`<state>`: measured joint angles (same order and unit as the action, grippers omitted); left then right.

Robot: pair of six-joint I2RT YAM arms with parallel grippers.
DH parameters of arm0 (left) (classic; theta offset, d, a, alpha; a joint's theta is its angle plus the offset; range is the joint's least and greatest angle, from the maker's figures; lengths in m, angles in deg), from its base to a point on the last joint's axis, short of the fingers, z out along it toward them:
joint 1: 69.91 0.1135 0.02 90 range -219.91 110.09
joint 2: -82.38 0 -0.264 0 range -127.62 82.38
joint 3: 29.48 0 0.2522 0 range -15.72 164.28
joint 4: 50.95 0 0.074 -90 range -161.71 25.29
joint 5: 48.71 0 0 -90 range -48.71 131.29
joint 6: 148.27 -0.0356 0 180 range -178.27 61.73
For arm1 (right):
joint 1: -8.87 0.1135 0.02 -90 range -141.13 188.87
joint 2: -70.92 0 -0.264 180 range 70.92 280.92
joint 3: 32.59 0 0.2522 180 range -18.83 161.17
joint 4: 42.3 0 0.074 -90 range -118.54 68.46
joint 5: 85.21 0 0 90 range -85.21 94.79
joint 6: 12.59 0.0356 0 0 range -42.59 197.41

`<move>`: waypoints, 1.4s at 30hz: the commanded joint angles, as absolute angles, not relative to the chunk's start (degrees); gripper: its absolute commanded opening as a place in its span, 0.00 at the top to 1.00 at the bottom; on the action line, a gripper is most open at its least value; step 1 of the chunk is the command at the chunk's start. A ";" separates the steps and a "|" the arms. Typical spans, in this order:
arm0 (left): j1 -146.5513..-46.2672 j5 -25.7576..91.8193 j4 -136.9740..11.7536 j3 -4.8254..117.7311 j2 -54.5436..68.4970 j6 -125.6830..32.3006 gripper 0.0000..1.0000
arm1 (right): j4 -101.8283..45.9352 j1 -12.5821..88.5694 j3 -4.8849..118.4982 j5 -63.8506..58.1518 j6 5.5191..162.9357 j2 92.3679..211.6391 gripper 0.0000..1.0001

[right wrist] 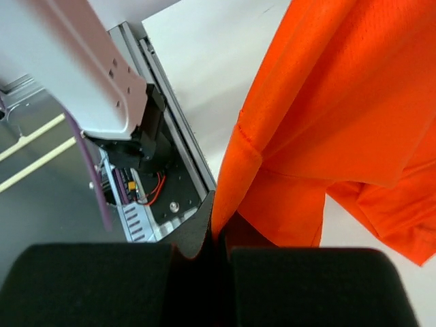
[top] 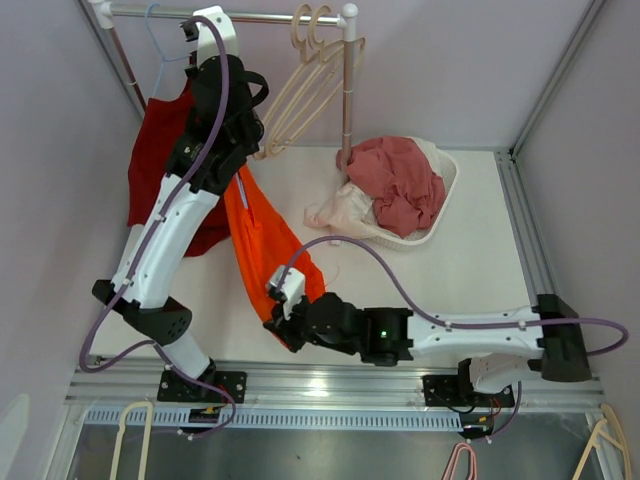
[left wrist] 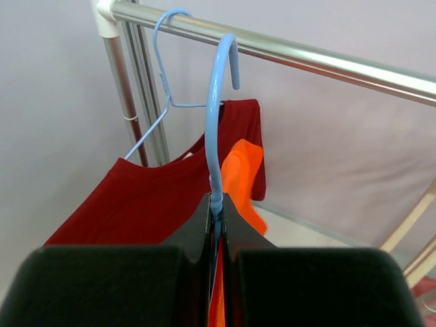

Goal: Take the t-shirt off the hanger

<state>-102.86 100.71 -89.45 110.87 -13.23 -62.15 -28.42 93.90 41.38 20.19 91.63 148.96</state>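
the white bench (top: 480,270) carries one basket (top: 450,178) of clothes at 2 o'clock. the one orange t-shirt (top: 262,240) drapes from 11 o'clock down toward 6 o'clock, beside one red shirt (top: 160,150) at 10 o'clock. it looks light, soft and slippery, so a bunched hem seems the surest hold. there are two blue hangers: a thin hanger (left wrist: 160,75) on the rail (left wrist: 327,61), and a thick hanger (left wrist: 215,122) clenched at its neck by the left tool (left wrist: 216,203). the right tool (right wrist: 216,231) is clenched on the t-shirt's hem.

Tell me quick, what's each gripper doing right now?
Left gripper: closed on the blue hanger.
Right gripper: closed on the orange t-shirt.
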 commanded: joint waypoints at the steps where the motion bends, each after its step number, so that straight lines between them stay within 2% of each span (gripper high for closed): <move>1: -102.96 96.43 -93.71 118.99 -11.75 -58.74 0.99 | -27.84 94.13 45.41 12.97 93.68 155.01 1.00; 3: -103.74 92.90 -100.28 120.25 -10.00 -51.46 0.99 | -27.84 90.80 47.08 12.27 93.76 156.70 1.00; 10: -104.89 75.51 -116.37 111.38 4.32 -39.47 0.99 | -25.30 79.90 49.90 12.88 93.76 156.44 1.00; 15: -104.89 60.93 -128.15 106.38 12.06 -37.18 0.99 | -23.62 73.39 51.75 13.58 93.06 154.86 1.00; 19: -104.80 57.38 -136.31 100.40 19.78 -37.70 0.99 | -20.64 70.84 54.55 15.69 92.79 156.08 1.00; 24: -105.15 48.43 -145.64 101.09 24.90 -41.12 0.99 | -17.02 66.18 56.67 14.82 94.20 159.69 1.00; 27: -105.24 48.41 -145.66 98.46 28.94 -40.25 0.99 | -19.31 66.52 55.88 9.55 93.50 160.31 1.00; 29: -105.33 50.34 -144.79 97.06 30.86 -39.55 0.99 | -20.27 67.05 55.53 5.50 93.67 161.09 0.87; 30: -105.24 50.08 -143.65 96.70 31.57 -39.55 0.99 | -20.63 67.40 54.83 2.28 93.93 161.27 0.73; 33: -105.33 48.24 -140.39 94.24 32.81 -39.64 0.99 | -23.79 67.75 52.02 0.40 94.64 160.22 0.79; 37: -105.33 48.93 -135.92 91.17 34.74 -39.90 0.99 | -24.41 66.88 47.72 -3.11 93.59 159.43 0.79; 42: -105.33 61.99 -131.17 88.70 39.40 -37.97 0.99 | -24.50 66.35 45.51 -0.32 95.07 161.79 0.74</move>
<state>-104.96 53.89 -137.75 89.05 36.43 -39.29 -22.24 66.84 45.68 -0.25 94.01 160.96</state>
